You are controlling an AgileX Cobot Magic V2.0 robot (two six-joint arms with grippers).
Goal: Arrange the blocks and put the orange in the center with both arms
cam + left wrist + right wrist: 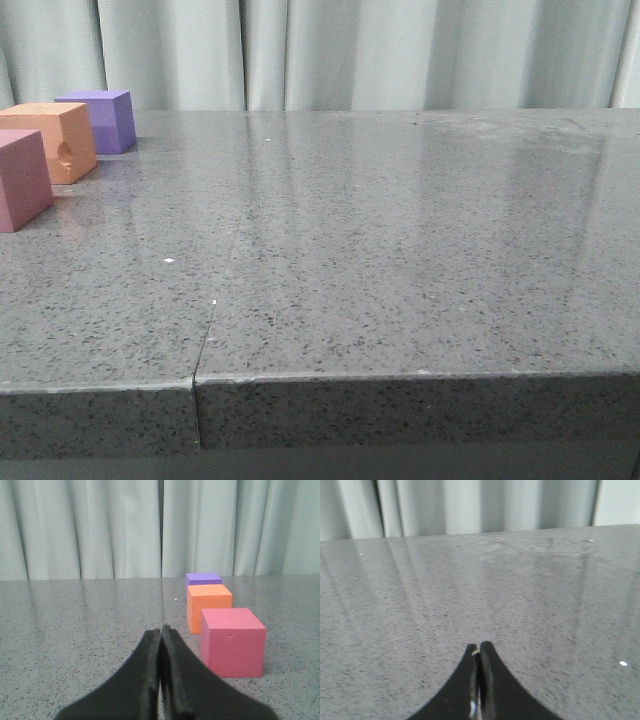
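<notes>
Three foam cubes stand in a row at the far left of the table in the front view: a pink-red cube (20,178) nearest, the orange cube (55,140) with a chipped face in the middle, a purple cube (103,119) farthest. The left wrist view shows the same row: the pink-red cube (232,641), the orange cube (208,606), the purple cube (203,578). My left gripper (161,630) is shut and empty, a little short of the pink-red cube and to its side. My right gripper (478,647) is shut and empty over bare table. Neither gripper shows in the front view.
The grey speckled table (380,260) has a seam (215,310) running from its front edge toward the back. Pale curtains (350,50) hang behind the table's far edge. The front edge lies close to the camera.
</notes>
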